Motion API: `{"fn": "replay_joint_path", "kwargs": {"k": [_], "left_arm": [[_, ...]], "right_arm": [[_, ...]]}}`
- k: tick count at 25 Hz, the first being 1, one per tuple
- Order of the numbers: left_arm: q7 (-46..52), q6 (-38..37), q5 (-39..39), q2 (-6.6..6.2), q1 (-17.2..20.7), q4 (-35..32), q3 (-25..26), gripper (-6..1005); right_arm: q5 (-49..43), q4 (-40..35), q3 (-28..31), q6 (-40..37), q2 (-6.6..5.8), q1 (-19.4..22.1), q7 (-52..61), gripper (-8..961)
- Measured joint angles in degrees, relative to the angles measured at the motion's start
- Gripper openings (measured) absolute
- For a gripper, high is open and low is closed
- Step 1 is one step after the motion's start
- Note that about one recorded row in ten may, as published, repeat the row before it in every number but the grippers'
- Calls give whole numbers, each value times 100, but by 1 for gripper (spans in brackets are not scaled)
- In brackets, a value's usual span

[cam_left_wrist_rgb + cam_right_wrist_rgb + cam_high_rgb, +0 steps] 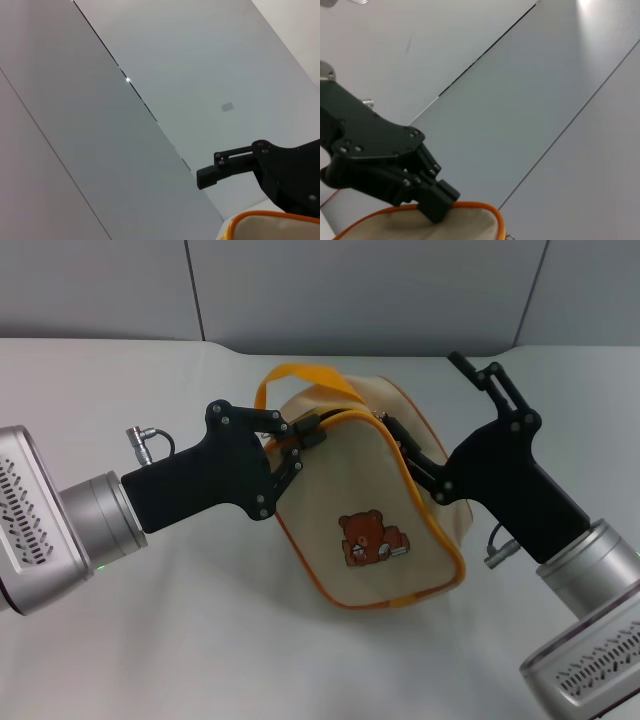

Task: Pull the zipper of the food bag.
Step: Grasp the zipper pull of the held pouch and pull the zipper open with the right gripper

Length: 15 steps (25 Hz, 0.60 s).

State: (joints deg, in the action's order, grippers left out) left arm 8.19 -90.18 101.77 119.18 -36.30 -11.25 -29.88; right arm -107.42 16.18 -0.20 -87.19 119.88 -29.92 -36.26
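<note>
Head view: the food bag [375,515] sat mid-table on the white table [150,640], tipped on its side, bear patch [372,539] facing up toward the camera, orange loop handle [290,378] at the back. The left gripper [300,445] came in from the left, fingers pinched together at the bag's top edge, right on the zipper [335,420]; the pull tab itself was too small to make out. The right gripper [430,415] came in from the right, spread wide: the near finger [415,465] pressed on the bag's right side, the far one stuck up clear of the bag.

Left wrist view: mostly grey wall panels [125,100]. The right gripper's raised finger [225,167] showed farther off, with a bit of the bag's orange-piped rim [265,220] below it.

Right wrist view: the left gripper [437,202] seen across the bag, fingertips closed tight against the beige top, orange piping [470,206] curving just beside them.
</note>
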Motion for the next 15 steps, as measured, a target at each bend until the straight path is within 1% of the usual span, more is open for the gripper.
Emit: {"fn": "replay_joint_path", "kwargs": {"k": [4, 7, 10, 15], "left_arm": [[-2, 0, 0, 0, 0, 0, 0, 59], [-2, 0, -9, -1, 2, 0, 0, 59], [-2, 0, -11, 0, 1, 0, 0, 59], [-2, 13, -12, 0, -27, 0, 0, 59]], "right_arm": [[-17, -12, -40, 60, 0, 1, -11, 816], [-25, -28, -50, 56, -6, 125, -16, 817], [-31, -34, -54, 61, -8, 162, 12, 817], [-80, 91, -54, 118, -9, 133, 30, 817]]}}
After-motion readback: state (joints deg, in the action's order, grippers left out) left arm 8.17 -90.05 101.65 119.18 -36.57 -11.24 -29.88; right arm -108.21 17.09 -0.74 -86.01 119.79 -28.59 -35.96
